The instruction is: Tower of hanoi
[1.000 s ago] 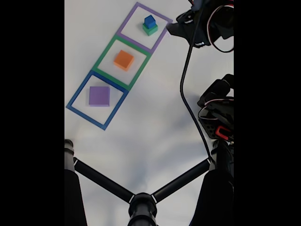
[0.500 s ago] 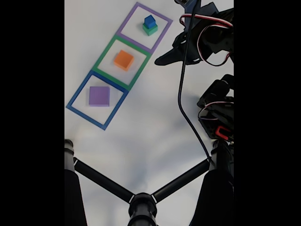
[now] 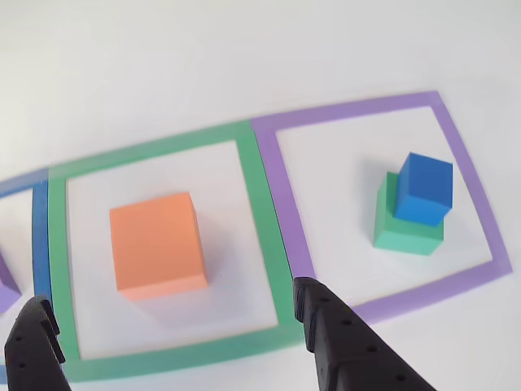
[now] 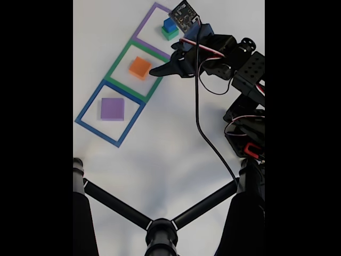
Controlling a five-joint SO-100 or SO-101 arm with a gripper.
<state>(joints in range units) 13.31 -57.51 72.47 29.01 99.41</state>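
Fixed view: the black two-finger gripper (image 4: 160, 70) swings down from the far corner, jaws wide and empty, lining up on the orange foam cube (image 4: 140, 68).

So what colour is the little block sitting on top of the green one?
Blue. The little block on the green block shows best in the other view.

Arm: mine reaches in from the right of the fixed view, bent forward and low.
Fingers (image 3: 175, 314): spread wide apart, holding nothing, tips pointing down.
Wrist: tilted toward the counter.
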